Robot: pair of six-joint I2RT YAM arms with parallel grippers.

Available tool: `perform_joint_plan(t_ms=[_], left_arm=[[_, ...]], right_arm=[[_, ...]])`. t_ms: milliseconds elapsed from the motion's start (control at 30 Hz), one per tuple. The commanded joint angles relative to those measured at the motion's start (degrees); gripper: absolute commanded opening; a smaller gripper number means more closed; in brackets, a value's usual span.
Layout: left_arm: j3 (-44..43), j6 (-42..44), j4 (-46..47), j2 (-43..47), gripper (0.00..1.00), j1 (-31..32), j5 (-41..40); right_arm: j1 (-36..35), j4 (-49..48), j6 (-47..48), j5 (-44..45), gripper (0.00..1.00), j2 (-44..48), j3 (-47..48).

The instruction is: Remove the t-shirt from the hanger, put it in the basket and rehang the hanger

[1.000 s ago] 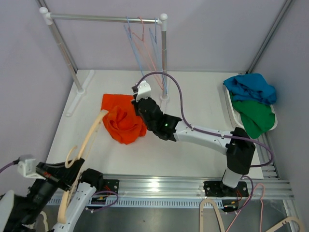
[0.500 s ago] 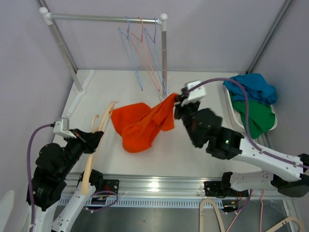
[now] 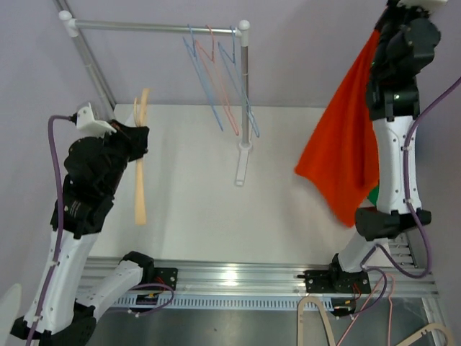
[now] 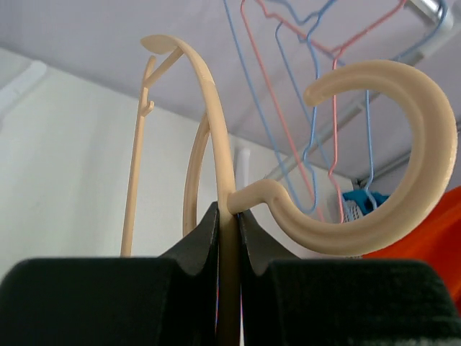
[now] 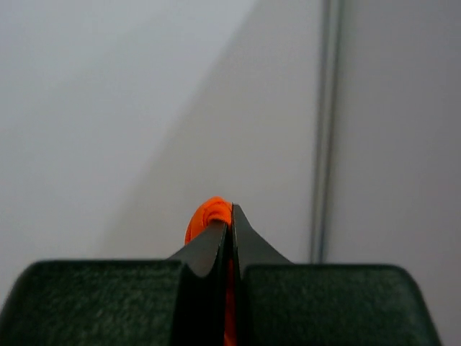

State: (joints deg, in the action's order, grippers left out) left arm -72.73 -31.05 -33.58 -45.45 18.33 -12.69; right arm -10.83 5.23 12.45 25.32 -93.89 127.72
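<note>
Left claw [image 4: 229, 229] pinching beige hanger [image 3: 140, 180] at neck, held upright over table [image 3: 187, 209] left side. Hook shows as thin curve just past claw from above, plain in wrist view. Wire hangers [image 3: 216, 79] on rail, mid-back. Right claw [image 5: 230, 227] pressed together on bunched fabric, tips cut off at frame top. Orange t-shirt [image 3: 346, 158] off hanger, dangling crumpled in air, far right.

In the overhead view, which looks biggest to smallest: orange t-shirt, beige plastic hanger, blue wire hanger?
Orange t-shirt, clearly largest.
Beige plastic hanger and blue wire hanger: similar length, nearness to camera unclear, so unranked.
</note>
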Motion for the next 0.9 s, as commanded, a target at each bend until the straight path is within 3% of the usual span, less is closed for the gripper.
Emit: perform_joint_plan(t_ms=[0,67,167,333,467,633,733,800,867], left_arm=[[-5.8,1.7,6.5,-5.8,0.01,-1.6,-2.1],[-8.6,0.5,7.1,-10.5,0.01,-3.8,-0.2],[-9.8,-0.3,9.9,-15.1,0.01,-5.6,1.4],[-9.5,0.0,14.7,-19.4,0.01,-7.6,1.8],[-10.3,-0.2,16.1,-21.8,0.01,-9.3,2.8],[-13.4,0.5,16.7,-23.2,0.01,-10.2,2.2],[-16.9,0.6,15.2,-24.7,0.01,-10.8,3.5],[-18.5,0.2,12.9,-25.1,0.01,-10.9,5.6],[-18.2,-0.3,13.2,-24.0,0.01,-10.9,6.4]], right_arm=[[13.2,-3.4,-5.8,-4.5,0.0,-7.3,17.8],[16.9,-8.6,-7.3,-5.6,0.0,-12.5,22.2],[20.8,-21.6,-6.7,-3.9,0.0,-12.1,14.9],[23.4,-17.8,-10.3,3.8,0.0,-13.5,10.3],[23.7,-10.7,-17.2,11.6,0.0,-5.8,-7.3],[23.0,-9.1,-27.5,17.4,0.0,9.4,-45.5],[23.9,-11.7,-33.9,17.5,0.0,8.0,-61.5],[24.4,-14.1,-35.5,16.8,0.0,1.6,-66.2],[24.4,-8.4,-38.1,18.3,0.0,-5.0,-65.9]])
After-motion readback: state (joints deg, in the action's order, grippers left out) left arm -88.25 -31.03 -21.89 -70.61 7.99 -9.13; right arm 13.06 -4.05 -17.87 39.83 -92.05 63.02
